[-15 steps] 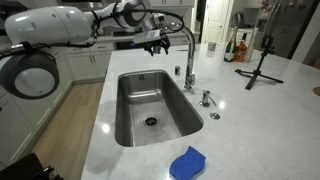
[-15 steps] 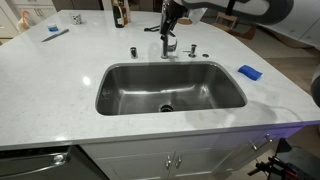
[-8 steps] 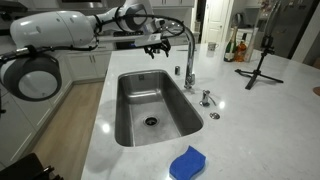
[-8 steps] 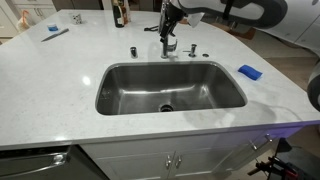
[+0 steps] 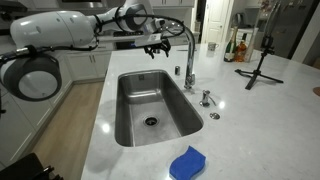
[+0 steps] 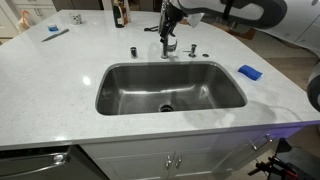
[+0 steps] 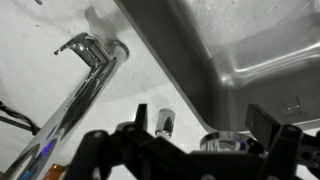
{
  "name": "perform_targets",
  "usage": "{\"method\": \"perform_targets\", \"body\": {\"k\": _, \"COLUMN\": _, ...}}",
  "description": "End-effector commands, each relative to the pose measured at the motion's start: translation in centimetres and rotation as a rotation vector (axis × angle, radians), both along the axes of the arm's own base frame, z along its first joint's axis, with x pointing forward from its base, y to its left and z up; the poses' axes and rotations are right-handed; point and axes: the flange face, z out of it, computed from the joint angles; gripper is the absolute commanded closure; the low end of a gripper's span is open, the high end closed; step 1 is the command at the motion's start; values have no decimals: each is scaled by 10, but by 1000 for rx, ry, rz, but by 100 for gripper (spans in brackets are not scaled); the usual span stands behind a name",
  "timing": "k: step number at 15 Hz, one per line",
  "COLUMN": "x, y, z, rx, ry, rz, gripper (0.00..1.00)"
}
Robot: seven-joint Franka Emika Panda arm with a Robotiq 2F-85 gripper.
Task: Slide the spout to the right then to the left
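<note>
The spout [image 5: 187, 38] is a tall chrome gooseneck behind the steel sink [image 5: 124, 112], arching out over the basin. It also shows in an exterior view [image 6: 165, 35] and as a slanted chrome tube in the wrist view [image 7: 75, 95]. My gripper [image 5: 155, 46] hangs at the spout's outlet end. In the wrist view its fingers [image 7: 200, 138] are spread wide with the spout's outlet end between them, and the spout runs past the left finger. I cannot tell whether it touches the tube.
Small chrome fittings [image 5: 206, 98] stand by the spout's base [image 6: 193, 50]. A blue sponge [image 5: 186, 163] lies on the white counter [image 6: 250, 72]. A black tripod [image 5: 262, 60] and bottles [image 5: 238, 48] stand further back. A knife [image 6: 55, 32] lies on the counter.
The gripper and arm shifted slightly near the spout's end a second ago. Nothing has visibly moved in the last half second.
</note>
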Motion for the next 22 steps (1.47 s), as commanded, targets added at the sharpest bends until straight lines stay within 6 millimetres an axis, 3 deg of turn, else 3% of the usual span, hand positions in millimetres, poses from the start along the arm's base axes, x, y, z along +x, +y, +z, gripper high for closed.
{"method": "perform_targets", "body": {"k": 1, "x": 1, "y": 8, "z": 9, "rx": -27, "ry": -37, "rz": 15, "gripper": 0}}
{"method": "perform_targets", "body": {"k": 11, "x": -3, "y": 55, "z": 45, "rx": -95, "ry": -115, "rz": 117, "gripper": 0}}
{"method": "perform_targets", "body": {"k": 22, "x": -61, "y": 80, "z": 95, "rx": -114, "ry": 162, "rz": 246, "gripper": 0}}
